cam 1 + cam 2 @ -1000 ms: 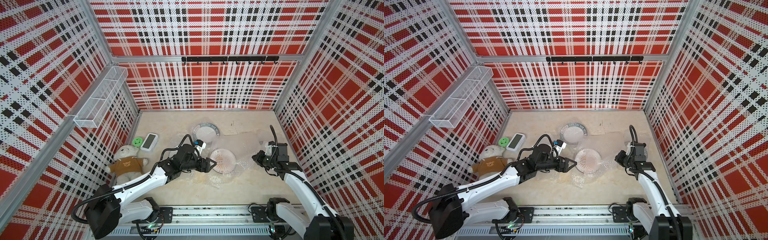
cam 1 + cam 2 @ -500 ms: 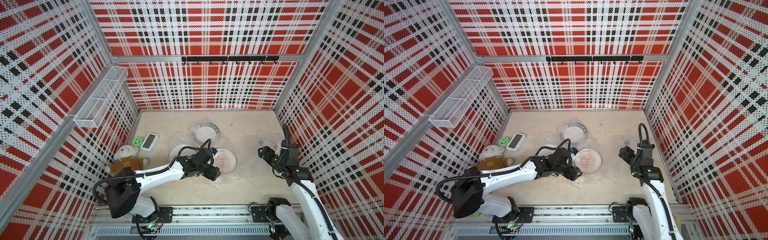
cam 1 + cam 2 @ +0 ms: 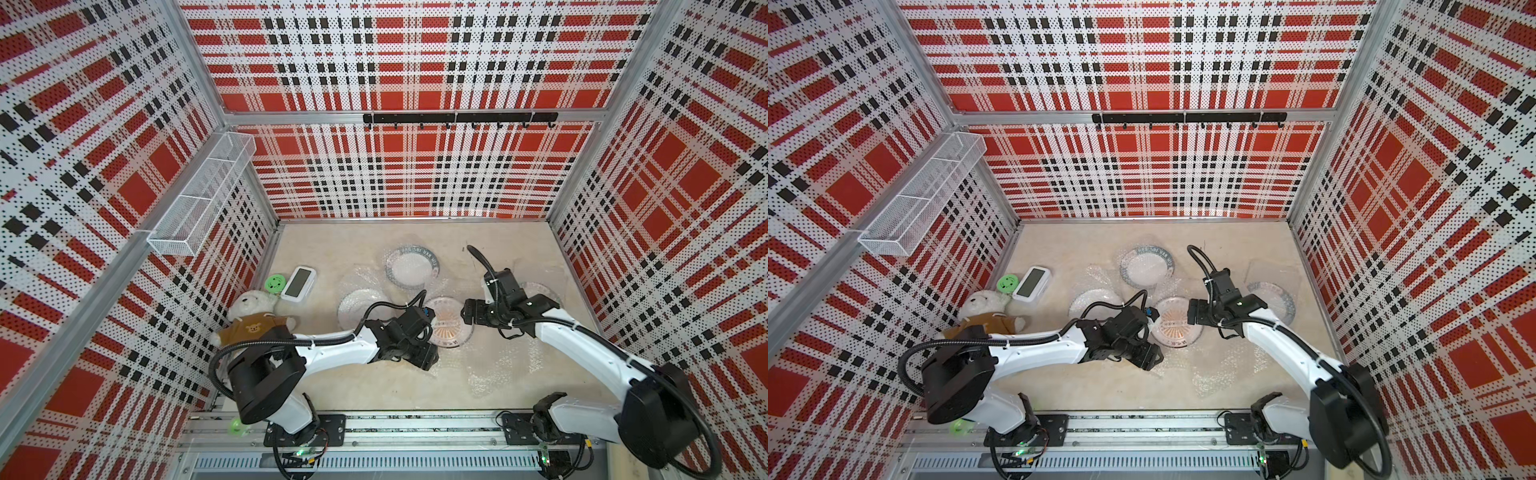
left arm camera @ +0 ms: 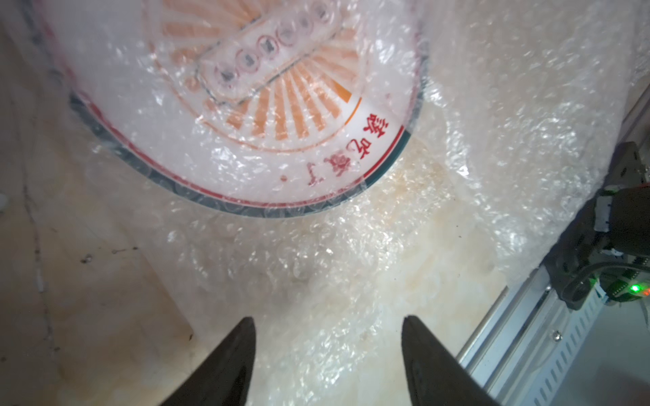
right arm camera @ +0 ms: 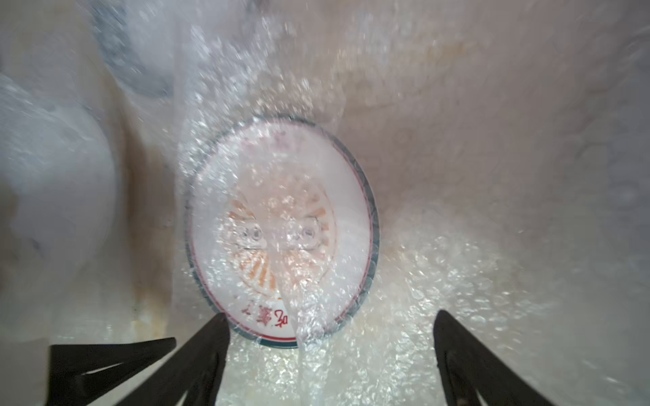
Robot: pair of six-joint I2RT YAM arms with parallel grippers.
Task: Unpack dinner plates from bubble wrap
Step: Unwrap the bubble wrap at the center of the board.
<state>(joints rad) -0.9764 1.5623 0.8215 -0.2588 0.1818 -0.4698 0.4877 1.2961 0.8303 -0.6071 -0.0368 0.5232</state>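
Left gripper [image 4: 327, 318] has its fingers apart around nothing, poised over bubble wrap [image 4: 351, 253] just off the near rim of the sunburst plate [image 4: 365, 154]. A second ago it sat at that plate's left side. Right gripper [image 5: 330, 313] is also spread wide and holds nothing. Half a second ago it was drawn back near the right wall; now it is just beside the sunburst plate's right rim.

Both wrist views show film still lying over the plate's face and red characters near its rim. The right wrist view adds a raised fold of wrap running toward that gripper's gap. The top views show the other plates: a lettered-band plate [image 3: 411, 266] farther back, a wrapped plate [image 3: 357, 305] to the left and a fourth plate [image 3: 1275, 297] behind the right arm. They also show a loose sheet [image 3: 498, 365] on the table [image 3: 332, 386] and, by the left wall, a teddy bear [image 3: 253, 320], green disc [image 3: 275, 283] and white clock [image 3: 299, 282].
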